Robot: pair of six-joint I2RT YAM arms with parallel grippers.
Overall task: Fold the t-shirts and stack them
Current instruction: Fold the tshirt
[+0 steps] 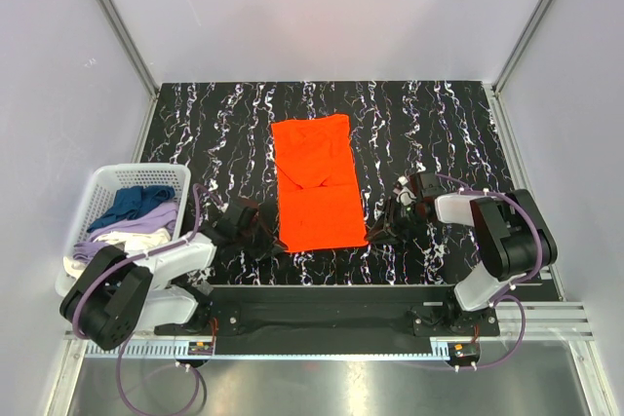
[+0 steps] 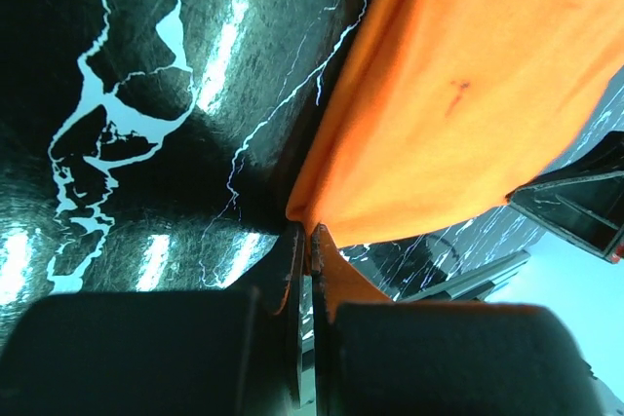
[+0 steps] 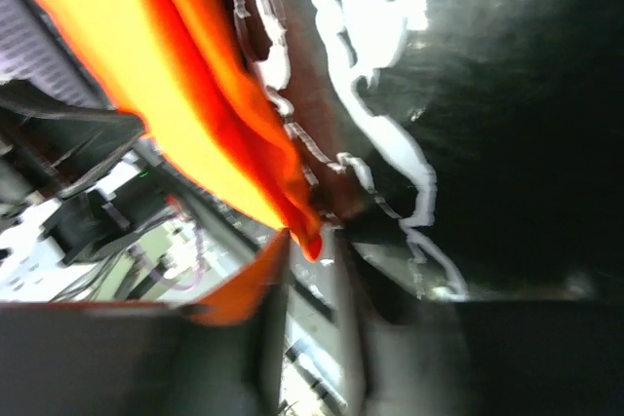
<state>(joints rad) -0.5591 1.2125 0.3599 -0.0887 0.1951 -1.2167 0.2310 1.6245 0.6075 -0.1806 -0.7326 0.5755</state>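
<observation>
A corner of the flat orange fabric t-shirt [image 1: 314, 182], clamped only thinly by the left gripper [image 2: 304, 241] (the right gripper [image 3: 312, 250] cannot be told closed), could be lost mid-fold.

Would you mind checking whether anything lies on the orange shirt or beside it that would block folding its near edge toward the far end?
Nothing visible does. The left gripper pinches one near corner of the orange shirt, the right gripper is at the other, its top is bare, and the basket stands apart at left.
</observation>
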